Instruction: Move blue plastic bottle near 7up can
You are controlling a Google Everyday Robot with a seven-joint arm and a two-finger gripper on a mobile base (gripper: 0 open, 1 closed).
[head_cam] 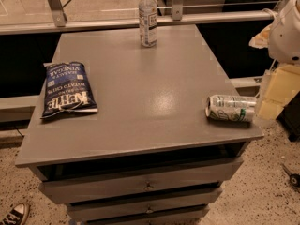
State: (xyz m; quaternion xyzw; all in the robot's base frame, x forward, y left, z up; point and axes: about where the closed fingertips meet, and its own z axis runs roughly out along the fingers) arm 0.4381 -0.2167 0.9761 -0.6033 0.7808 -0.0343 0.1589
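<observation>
The blue plastic bottle (148,18) stands upright near the far edge of the grey table top (150,93); it is clear with a white cap and a white-and-blue label. The 7up can (231,108) lies on its side near the table's right front corner, silver-white with green markings, its top facing left. My gripper (268,100) is at the right edge of the view, just right of the can and beside the table's edge, far from the bottle. The white arm (287,29) rises above it.
A dark blue bag of potato chips (68,90) lies flat on the left side of the table. The table has drawers (145,184) below its front edge. A metal rail (140,21) runs behind the table. A sneaker (14,214) is on the floor at the lower left.
</observation>
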